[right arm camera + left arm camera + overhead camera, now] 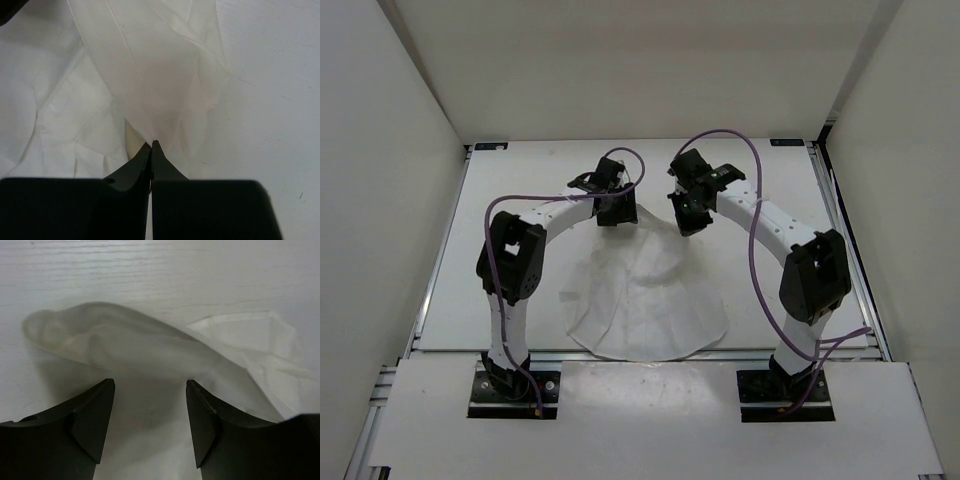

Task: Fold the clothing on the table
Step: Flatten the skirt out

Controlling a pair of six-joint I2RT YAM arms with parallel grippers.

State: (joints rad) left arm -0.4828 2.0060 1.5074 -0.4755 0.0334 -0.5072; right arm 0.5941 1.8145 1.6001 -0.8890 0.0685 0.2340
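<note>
Now | clothing (645, 300) thin, creased, fan-shaped | left jaws spread | right jaws pinching it

Wrinkled white clothing (645, 305) partly lifted off table (520, 180)

The tabletop (500, 170) is enclosed by plain white walls: a left wall (380, 200), a back wall (640, 60) and a right wall (910, 200) are set along its side and far edges. A flat white panel (650, 420) is laid across its near edge.
</note>
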